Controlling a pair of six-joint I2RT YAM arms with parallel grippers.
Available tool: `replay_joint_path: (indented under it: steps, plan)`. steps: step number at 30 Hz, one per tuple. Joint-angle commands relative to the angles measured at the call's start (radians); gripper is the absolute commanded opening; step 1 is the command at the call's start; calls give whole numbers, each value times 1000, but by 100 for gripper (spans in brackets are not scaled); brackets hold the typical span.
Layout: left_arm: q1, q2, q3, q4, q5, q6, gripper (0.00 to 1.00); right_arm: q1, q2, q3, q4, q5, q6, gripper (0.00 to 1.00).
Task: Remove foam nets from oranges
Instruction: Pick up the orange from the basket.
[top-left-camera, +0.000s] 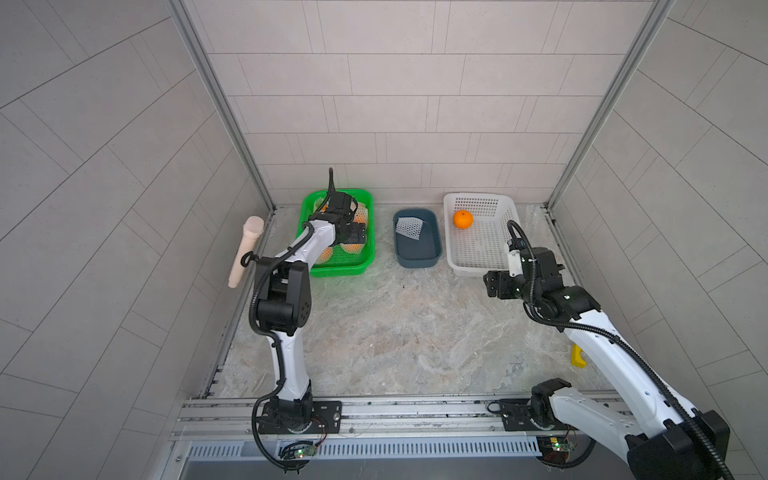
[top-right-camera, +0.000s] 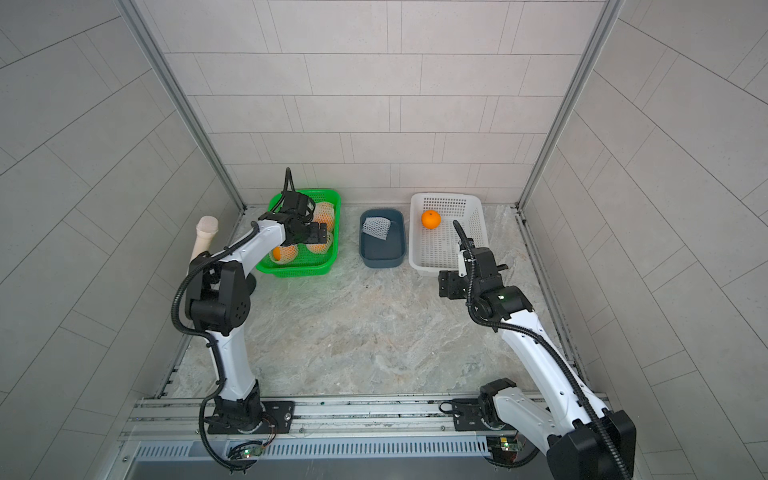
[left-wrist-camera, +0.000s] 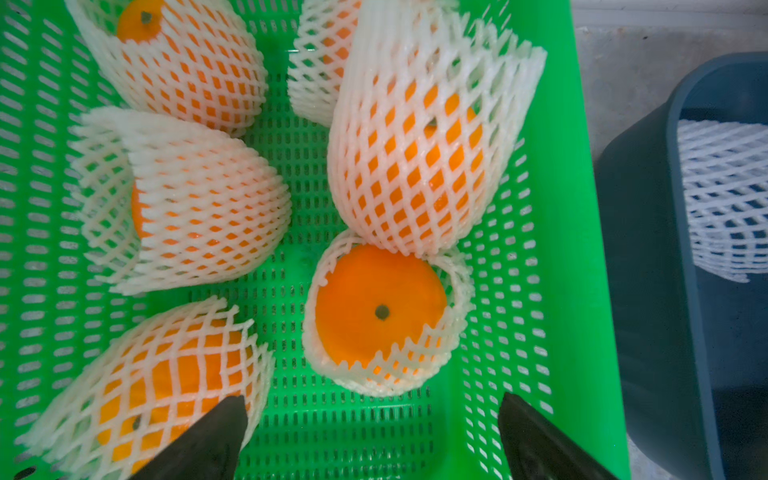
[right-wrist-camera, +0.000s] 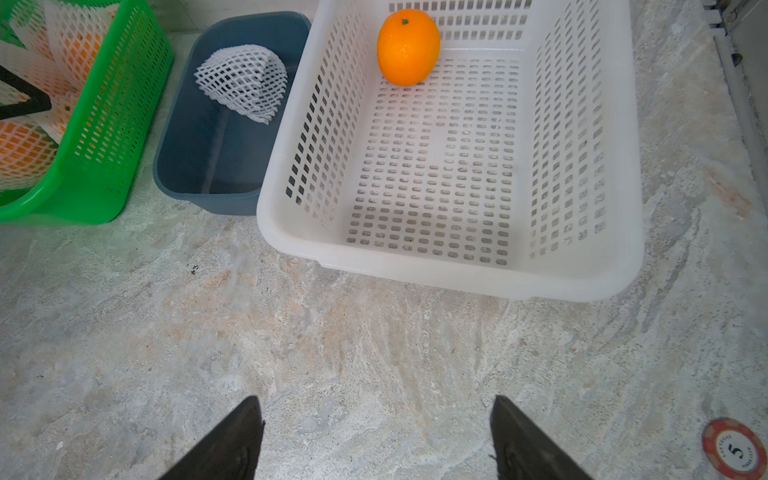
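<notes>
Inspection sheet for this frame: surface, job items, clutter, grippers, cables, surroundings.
Surface: marbled grey stone-look tabletop, no spills seen.
Job's things: six oranges in white foam mesh nets in the green perforated plastic basket; one bare orange in the white perforated plastic basket; one empty white foam net in the dark blue plastic tub.
Clutter: red poker chip on the tabletop; small yellow block by the right arm.
Grippers: left gripper open, empty, above the green basket; right gripper open, empty, over bare tabletop.
Cables: black corrugated hoses along both arms; no snag seen.
Surroundings: grey tiled walls, aluminium frame posts; beige club-shaped handle against the wall beside the left arm.
</notes>
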Motion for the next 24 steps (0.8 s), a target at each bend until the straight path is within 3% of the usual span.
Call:
replay_joint_path:
  steps: [1, 14, 24]
  plan:
    - [6, 46, 51, -39, 18, 51, 100, 6, 2, 8, -16, 14, -7, 87]
    - [24, 202, 243, -169, 35, 110, 100, 6, 7, 11, -23, 25, -10, 87]
    - [25, 261, 304, -218, 59, 112, 100, 6, 13, 13, -23, 25, -10, 87]
